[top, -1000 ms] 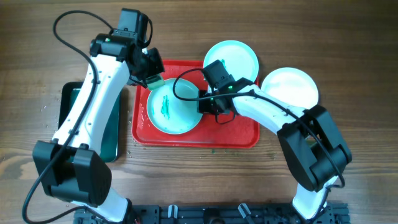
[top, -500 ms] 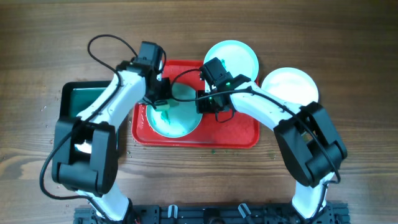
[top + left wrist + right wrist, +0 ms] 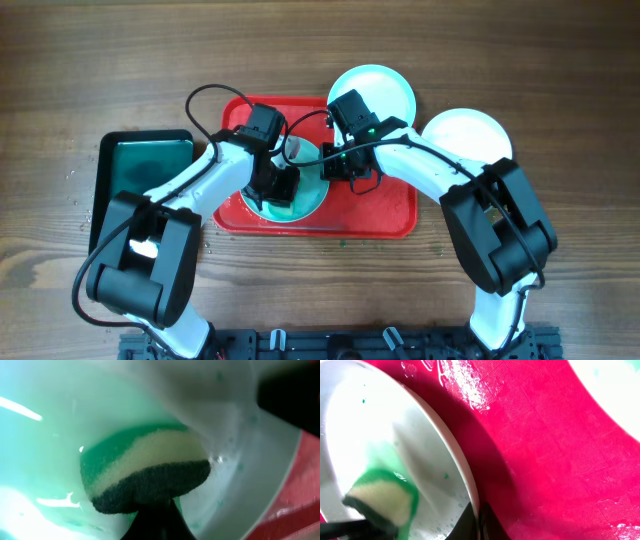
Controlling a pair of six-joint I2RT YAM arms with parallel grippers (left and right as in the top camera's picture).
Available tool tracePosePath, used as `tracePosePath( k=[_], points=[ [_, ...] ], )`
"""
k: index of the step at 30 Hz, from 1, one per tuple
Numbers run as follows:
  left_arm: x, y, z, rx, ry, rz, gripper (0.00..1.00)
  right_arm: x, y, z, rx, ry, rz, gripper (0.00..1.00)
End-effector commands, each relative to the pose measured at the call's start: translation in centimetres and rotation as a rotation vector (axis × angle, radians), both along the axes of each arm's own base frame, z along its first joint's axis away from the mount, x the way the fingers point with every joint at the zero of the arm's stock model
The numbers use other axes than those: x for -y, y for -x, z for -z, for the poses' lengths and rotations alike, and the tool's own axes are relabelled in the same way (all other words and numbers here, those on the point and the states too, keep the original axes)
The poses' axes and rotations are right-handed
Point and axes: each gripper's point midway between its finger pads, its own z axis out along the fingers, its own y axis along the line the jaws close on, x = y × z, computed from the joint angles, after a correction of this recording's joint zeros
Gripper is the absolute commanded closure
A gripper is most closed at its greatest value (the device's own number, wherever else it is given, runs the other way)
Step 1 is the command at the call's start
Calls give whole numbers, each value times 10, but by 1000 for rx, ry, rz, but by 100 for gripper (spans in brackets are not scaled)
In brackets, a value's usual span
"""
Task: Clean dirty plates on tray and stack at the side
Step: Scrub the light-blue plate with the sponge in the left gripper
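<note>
The left gripper [image 3: 278, 186] was clamped on a sponge [image 3: 150, 472], pressing it into the dirty plate [image 3: 309, 197] on the red tray [image 3: 390, 212]. The right gripper [image 3: 336, 166] was closed on that plate's right rim.

My left pincer [image 3: 281, 186] has swung away from the plate's far-left rim, toward the near and right edges of the bench. It now sits over the middle of the plate [image 3: 312, 192] with the sponge [image 3: 150, 472] pressed onto it. My arm now covers the green smear. The dark basin [image 3: 140, 175] by the left edge, half hidden before, is still partly covered.
</note>
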Motion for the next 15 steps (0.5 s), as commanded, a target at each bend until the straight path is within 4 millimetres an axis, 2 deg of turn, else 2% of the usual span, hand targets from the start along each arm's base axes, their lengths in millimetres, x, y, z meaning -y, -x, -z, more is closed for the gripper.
tracePosePath(
  k=[1, 2, 3, 6, 12, 14, 15],
  points=[
    [-11, 2, 15, 25, -85, 14, 96, -10, -8, -7, 13, -47, -8, 96],
    [-25, -12, 17, 72, -168, -78, 96, -10, -8, -7, 13, -48, -8, 96],
    [-47, -31, 15, 156, -286, -220, 96, -10, -8, -7, 12, -48, -8, 95],
    [-76, -61, 3, 314, -407, -464, 96, -10, -8, -7, 12, -48, -8, 96],
    [-105, -72, -10, 432, -518, -685, 96, -10, -8, -7, 14, -48, -10, 96],
    [-101, -68, -6, 402, -501, -663, 96, -10, -8, -7, 14, -48, -9, 96],
    [-91, -63, 0, 350, -459, -610, 96, -11, -8, -7, 14, -49, -9, 96]
  ],
)
